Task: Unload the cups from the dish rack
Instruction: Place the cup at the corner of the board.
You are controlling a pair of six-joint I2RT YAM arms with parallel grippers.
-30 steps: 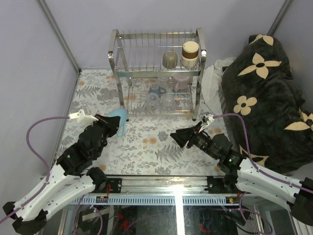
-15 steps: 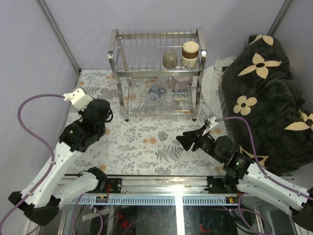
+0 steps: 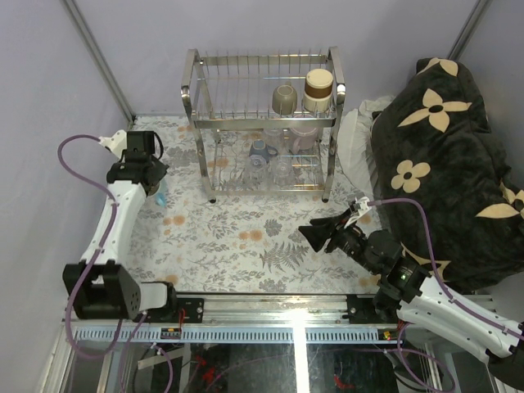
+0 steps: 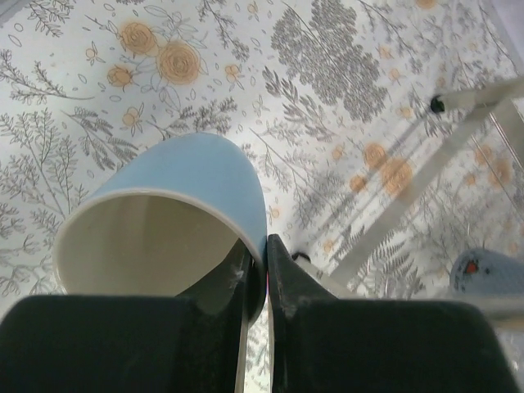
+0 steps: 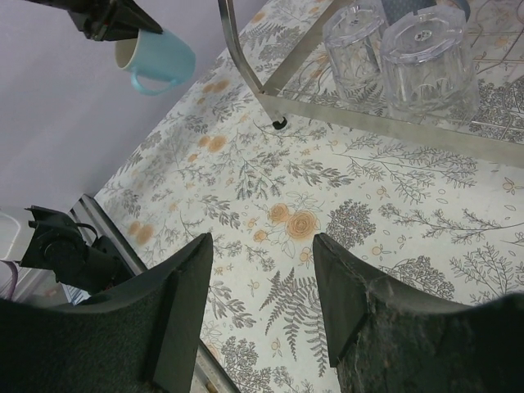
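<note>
Two robot arms: the left stretched far out, the right held low.
The left arm (image 3: 113,221) reaches up toward the far left, and its left gripper (image 4: 266,246) points down with its fingers pinched on the rim of a light blue mug (image 4: 176,176). The right arm (image 3: 446,311) lies low, and its right gripper (image 5: 262,241) is aimed left with its jaws standing apart.

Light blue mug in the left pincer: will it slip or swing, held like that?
The light blue mug looks smoothly glazed, so probably slippery. The left pincer pinches only one spot of its rim, so it may pivot if jolted. It seems rigid ceramic, likely to chip if dropped.
</note>
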